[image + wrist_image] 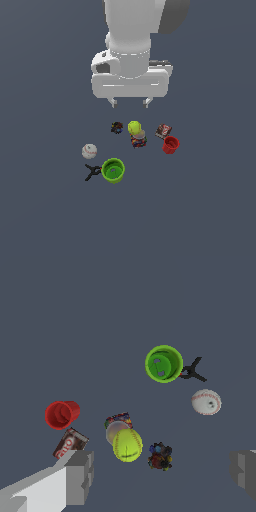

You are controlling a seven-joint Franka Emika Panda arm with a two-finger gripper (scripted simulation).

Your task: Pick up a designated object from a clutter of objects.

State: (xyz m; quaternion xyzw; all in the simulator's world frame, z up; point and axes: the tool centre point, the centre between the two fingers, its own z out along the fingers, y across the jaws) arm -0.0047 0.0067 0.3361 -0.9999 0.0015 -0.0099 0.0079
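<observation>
The tool is held released and empty high over the desk, jaws spread, presumably to survey the clutter, while the white baseball is seen lying clear at ten o'clock of the green cup, apart from the tennis ball.

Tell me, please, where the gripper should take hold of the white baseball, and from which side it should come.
Take the white baseball across its widest middle, coming straight down from above. It is round, so only the equator gives the fingers a firm seat. It lies apart from the black clamp and green cup, so there seems room around it. The gripper is open, above the clutter.
</observation>
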